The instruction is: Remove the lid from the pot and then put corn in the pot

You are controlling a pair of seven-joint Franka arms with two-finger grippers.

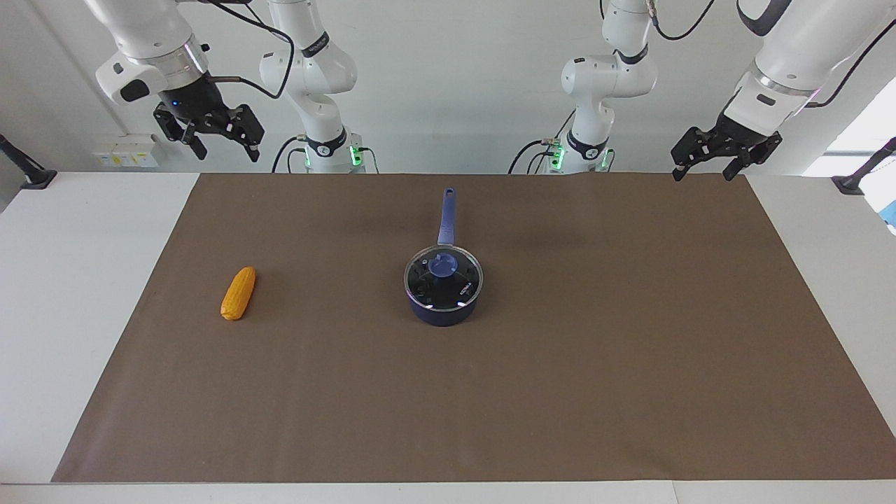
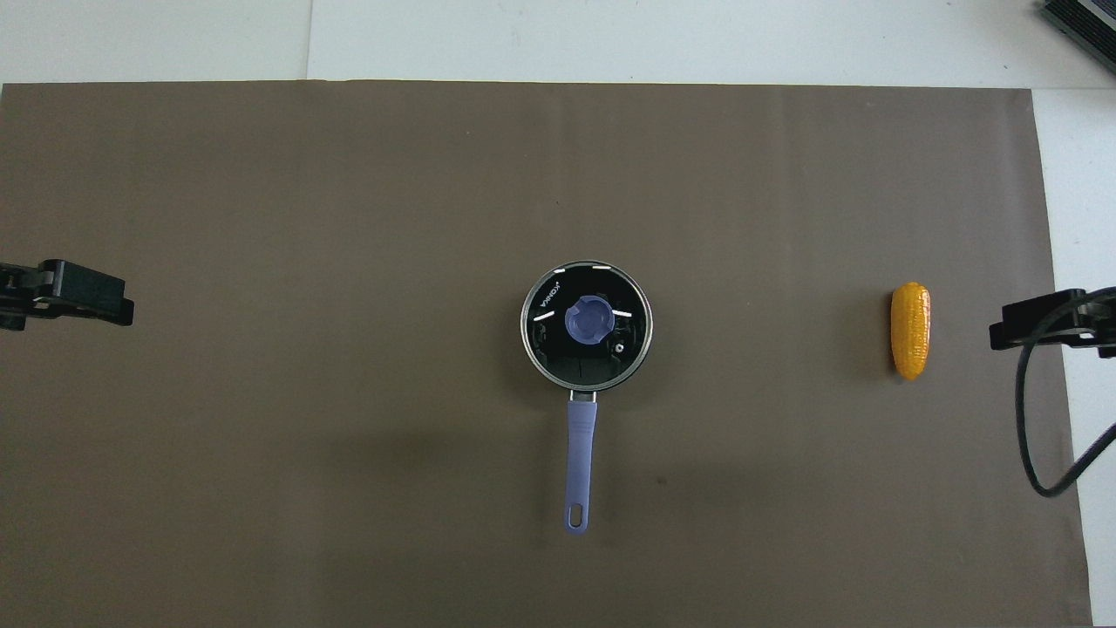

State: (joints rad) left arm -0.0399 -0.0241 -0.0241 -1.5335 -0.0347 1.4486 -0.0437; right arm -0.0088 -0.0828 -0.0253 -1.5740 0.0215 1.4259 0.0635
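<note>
White wall backed the 2 arm bases; a brown mat [image 1: 490,392] covered most of the white table [image 1: 77,315]. Reading across the facing view: the right gripper [image 1: 213,136] hung high over the table's edge at the right arm's end, fingers spread, holding nothing. The corn [image 1: 238,293] lay flat on the mat toward that same end, well apart from everything else. At mid-mat sat the pot [image 1: 444,308], handle pointing toward the robots, with the lid [image 1: 444,278] seated squarely on its rim, blue knob centred. The left gripper [image 1: 724,154] hung high over the table's edge at the left arm's end, fingers parted, also empty. Both arms waited. Progress: 0 of 2 steps done, judging by the layout; lid not yet lifted, corn untouched. Mat was otherwise bare, and a power strip [image 1: 126,155] sat against the wall.
</note>
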